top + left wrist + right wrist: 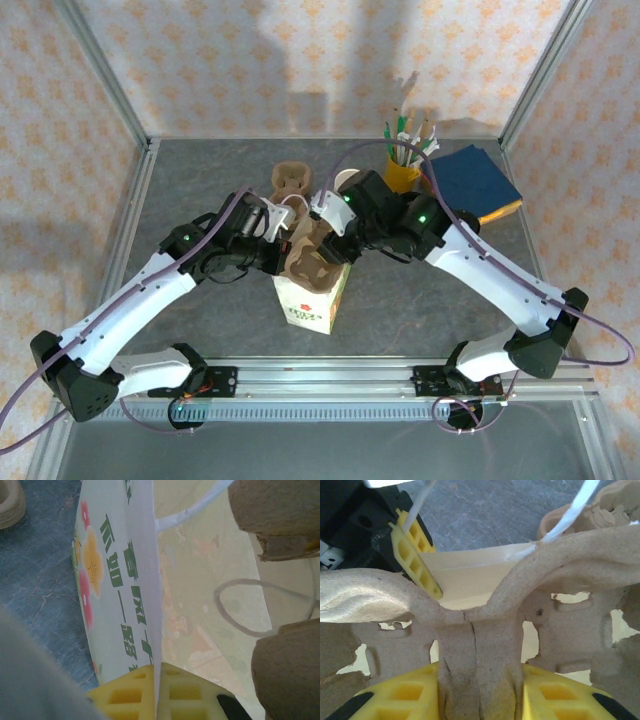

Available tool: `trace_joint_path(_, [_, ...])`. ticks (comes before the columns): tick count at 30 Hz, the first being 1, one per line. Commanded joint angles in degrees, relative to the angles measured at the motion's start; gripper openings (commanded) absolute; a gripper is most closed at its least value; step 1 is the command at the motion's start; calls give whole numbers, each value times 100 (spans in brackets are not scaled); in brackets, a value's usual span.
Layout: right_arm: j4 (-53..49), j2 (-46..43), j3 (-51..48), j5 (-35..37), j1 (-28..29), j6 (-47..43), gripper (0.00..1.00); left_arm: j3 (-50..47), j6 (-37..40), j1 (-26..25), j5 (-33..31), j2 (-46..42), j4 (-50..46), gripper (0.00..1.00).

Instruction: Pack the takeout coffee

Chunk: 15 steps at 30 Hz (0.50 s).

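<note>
A white paper bag (pixel 312 300) with green print and flowers stands at the table's middle front. My left gripper (pixel 287 243) is shut on the bag's side wall (pixel 120 580), and its yellow pads (pixel 185 695) pinch the paper edge. My right gripper (pixel 328 225) is opening round the centre ridge of a brown pulp cup carrier (pixel 480 645), which is over the bag's open mouth (pixel 470 570). That carrier (pixel 310 258) covers most of the opening. The takeout coffee is partly hidden.
A second pulp carrier (pixel 290 180) lies behind the bag. A yellow cup of sticks and straws (pixel 403 170) and a blue pad (pixel 475 182) sit at the back right. Metal frame posts (pixel 135 130) stand round the table.
</note>
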Motion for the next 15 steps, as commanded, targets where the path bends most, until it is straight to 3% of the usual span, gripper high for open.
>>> trace_joint_path(1, [338,-219,-110,-332,12,-446,36,160,264,-17,175,35,129,0])
trace_joint_path(15, [558,-277,-609,-254,9,-477,36,239,431,-16,305,69,110,0])
